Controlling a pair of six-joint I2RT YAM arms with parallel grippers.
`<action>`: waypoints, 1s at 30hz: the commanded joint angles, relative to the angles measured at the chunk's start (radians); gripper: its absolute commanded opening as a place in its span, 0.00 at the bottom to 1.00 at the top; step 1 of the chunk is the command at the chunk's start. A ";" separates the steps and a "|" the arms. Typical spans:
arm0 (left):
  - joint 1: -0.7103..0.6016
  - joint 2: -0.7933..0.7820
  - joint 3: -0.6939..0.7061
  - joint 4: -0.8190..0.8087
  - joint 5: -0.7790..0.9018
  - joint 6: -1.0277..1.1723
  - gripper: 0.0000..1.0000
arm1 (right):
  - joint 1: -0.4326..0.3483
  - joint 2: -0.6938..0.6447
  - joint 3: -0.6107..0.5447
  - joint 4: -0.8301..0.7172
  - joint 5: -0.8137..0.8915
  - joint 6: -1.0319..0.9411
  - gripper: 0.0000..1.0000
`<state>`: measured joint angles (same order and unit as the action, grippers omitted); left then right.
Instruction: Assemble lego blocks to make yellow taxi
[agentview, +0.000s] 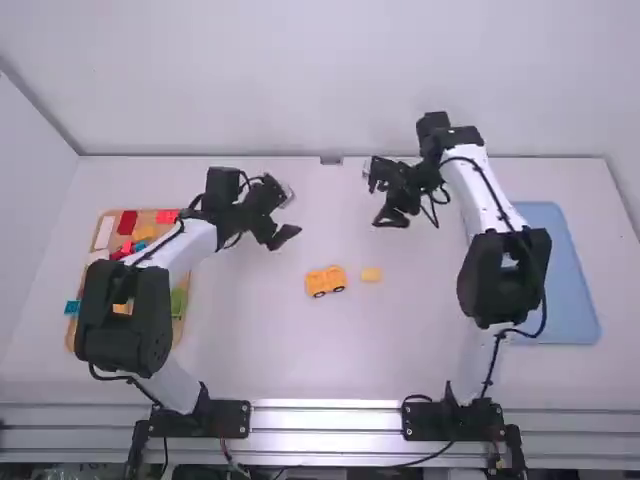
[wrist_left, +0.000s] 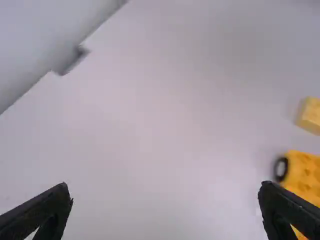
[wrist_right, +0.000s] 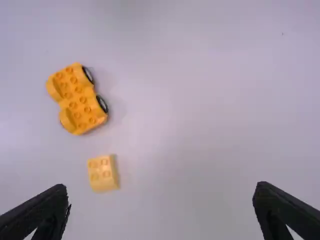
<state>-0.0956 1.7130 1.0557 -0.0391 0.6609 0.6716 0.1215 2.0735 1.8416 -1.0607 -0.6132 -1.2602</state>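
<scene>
Yellow block (agentview: 371, 274) lay just right of the wheeled base (agentview: 325, 281), roughly on its long axis. My right gripper (wrist_right: 161, 187), empty and spread, hung beyond the base, nearer the block than my equally released left gripper (wrist_left: 165, 186).

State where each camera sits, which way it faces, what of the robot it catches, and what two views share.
High view: above and behind, looking forward and down at the table; left arm and right arm show.
Left wrist view: on its wrist, facing table and back wall; open left gripper.
Right wrist view: on its wrist, facing down at the table; open right gripper.
Both wrist views share the wheeled base and yellow block.
</scene>
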 joint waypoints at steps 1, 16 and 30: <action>-0.002 0.006 0.021 -0.007 0.174 0.059 0.99 | -0.017 -0.018 -0.074 0.088 -0.150 0.019 0.98; -0.010 0.006 -0.180 0.097 0.497 0.284 0.99 | -0.019 -0.018 -0.156 0.053 -0.152 -0.084 0.98; -0.052 0.006 -0.372 0.446 0.401 0.024 0.99 | -0.090 -0.018 -0.528 0.368 -0.336 -0.109 0.98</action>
<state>-0.1211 1.7130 0.6998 0.4091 1.1011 0.7635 0.0353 2.0735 1.3880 -0.7410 -0.8665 -1.3685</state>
